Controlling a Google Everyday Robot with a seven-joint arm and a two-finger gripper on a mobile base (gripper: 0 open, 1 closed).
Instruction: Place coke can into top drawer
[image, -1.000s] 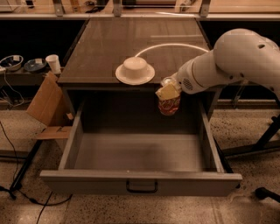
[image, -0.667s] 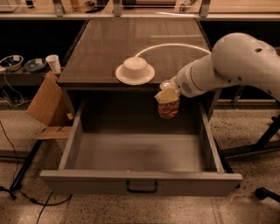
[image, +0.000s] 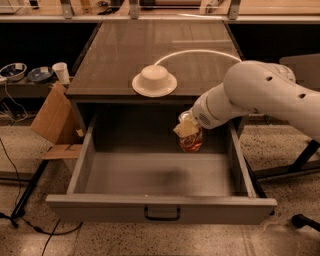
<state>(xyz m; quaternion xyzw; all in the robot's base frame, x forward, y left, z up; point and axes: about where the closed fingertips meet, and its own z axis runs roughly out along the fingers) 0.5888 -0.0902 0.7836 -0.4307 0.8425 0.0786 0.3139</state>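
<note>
The coke can (image: 191, 141) is a small red can held upright in my gripper (image: 187, 129), which is shut on its top. It hangs inside the open top drawer (image: 160, 207), over the back right part of the drawer floor, a little above it. The drawer is grey, pulled fully out, with a dark handle (image: 162, 215) at the centre of its front panel. My white arm (image: 265, 95) reaches in from the right, over the drawer's right wall.
A white upturned bowl on a plate (image: 154, 80) sits at the front edge of the dark cabinet top (image: 150, 45). A cardboard box (image: 52, 117) leans against the cabinet's left side. A paper cup (image: 61, 72) and bowls stand on a shelf at left.
My gripper has lowered the coke can from the cabinet's front edge level down into the drawer; the arm has dropped with it.
</note>
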